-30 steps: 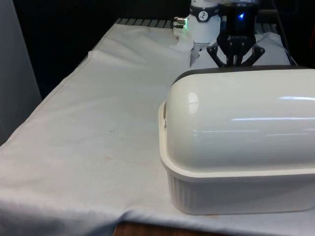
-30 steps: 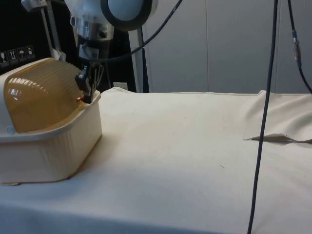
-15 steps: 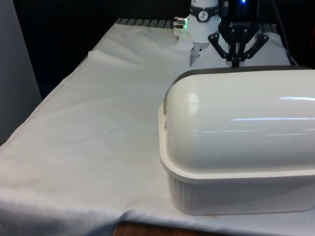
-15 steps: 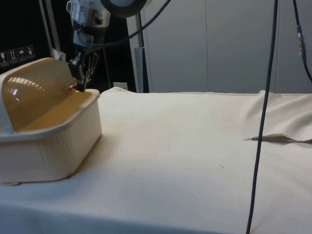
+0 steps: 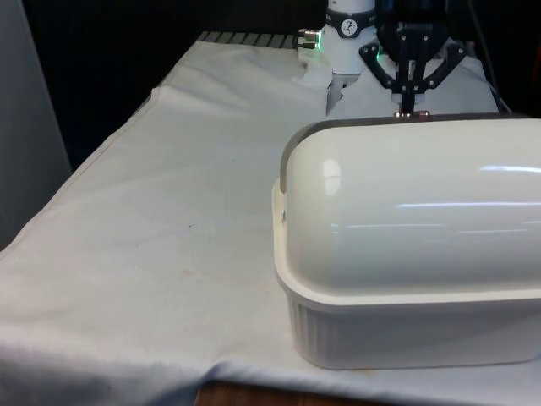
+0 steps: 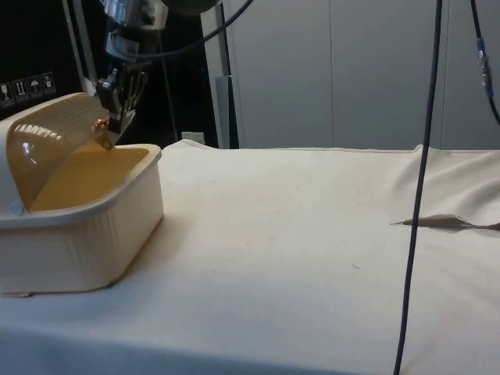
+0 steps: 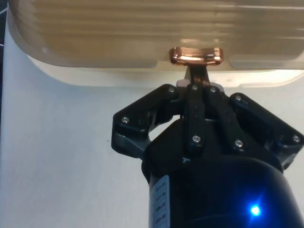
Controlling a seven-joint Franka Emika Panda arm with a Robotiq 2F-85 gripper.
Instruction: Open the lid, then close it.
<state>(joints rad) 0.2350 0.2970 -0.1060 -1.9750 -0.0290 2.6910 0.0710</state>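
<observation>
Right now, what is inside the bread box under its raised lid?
Side view: the lid, lifted by the gripper on its copper handle, exposes the bread box's bare inner wall. Its floor stays hidden.

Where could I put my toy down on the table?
The cloth is bare from the bread box out to the hanging cable. It is crowded at the box, where the gripper holds the lid by its handle.

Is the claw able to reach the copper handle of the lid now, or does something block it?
Probably yes: the claw looks already closed on the copper handle at the lid edge, nothing between them.
</observation>
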